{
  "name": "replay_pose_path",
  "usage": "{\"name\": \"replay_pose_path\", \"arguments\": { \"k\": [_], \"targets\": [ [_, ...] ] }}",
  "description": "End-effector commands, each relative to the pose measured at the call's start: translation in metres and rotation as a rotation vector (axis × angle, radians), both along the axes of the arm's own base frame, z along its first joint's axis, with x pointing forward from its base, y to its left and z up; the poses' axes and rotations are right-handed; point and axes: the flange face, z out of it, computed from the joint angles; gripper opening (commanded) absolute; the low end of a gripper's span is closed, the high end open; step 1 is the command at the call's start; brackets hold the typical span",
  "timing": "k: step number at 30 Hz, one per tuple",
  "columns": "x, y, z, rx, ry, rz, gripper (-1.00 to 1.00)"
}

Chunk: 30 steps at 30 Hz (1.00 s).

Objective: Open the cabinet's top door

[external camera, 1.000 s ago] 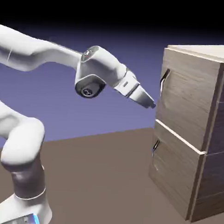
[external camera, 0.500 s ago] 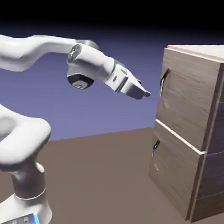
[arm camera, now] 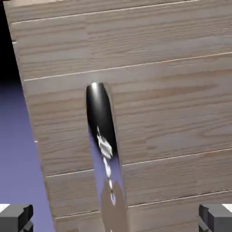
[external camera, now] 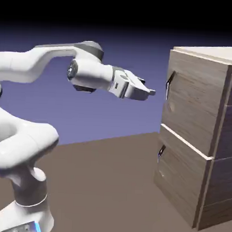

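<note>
The cabinet (external camera: 199, 136) of grey-brown wood grain stands at the exterior view's right. Its top door (external camera: 195, 100) is flush with the cabinet front, with a small dark curved handle (external camera: 170, 80) near its left edge. My gripper (external camera: 149, 92) hangs level in the air, a short gap to the left of that handle and slightly below it, touching nothing. In the hand view the door's wood (arm camera: 172, 104) fills the picture and the shiny dark handle (arm camera: 100, 118) runs down the middle. The two grey fingertips (arm camera: 16, 216) stand wide apart at the bottom corners. The gripper (arm camera: 116, 218) is open and holds nothing.
Below the top door sits the lower panel (external camera: 180, 181) with its own small dark handle (external camera: 161, 151). The brown table top (external camera: 104, 184) stretches between the robot's base and the cabinet. The arm's elbow (external camera: 25, 146) bulges at the lower left.
The hand has risen and turned from pointing downward to level. Its tips now sit higher and a little further left of the cabinet. The jaws stayed open.
</note>
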Motion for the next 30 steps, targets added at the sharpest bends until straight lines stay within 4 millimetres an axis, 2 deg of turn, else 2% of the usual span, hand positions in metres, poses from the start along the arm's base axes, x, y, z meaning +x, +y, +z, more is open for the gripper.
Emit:
{"name": "replay_pose_path", "arguments": {
  "k": [1, 12, 14, 18, 19, 20, 21, 30],
  "targets": [
    [0.002, 0.001, -0.003, -0.008, -0.015, 0.000, 0.00],
    [0.036, 0.004, -0.045, -0.117, -0.184, -0.010, 0.00],
    [0.037, 0.003, -0.047, -0.123, -0.190, -0.011, 0.00],
    [0.081, 0.001, -0.047, -0.123, -0.190, -0.011, 0.00],
    [0.087, 0.000, -0.047, -0.123, -0.190, -0.011, 0.00],
    [0.087, 0.000, -0.047, -0.123, -0.190, -0.011, -1.00],
    [0.087, 0.000, -0.047, -0.123, -0.190, -0.011, -1.00],
    [0.032, -0.038, -0.047, -0.099, -0.204, 0.231, -1.00]
  ]
}}
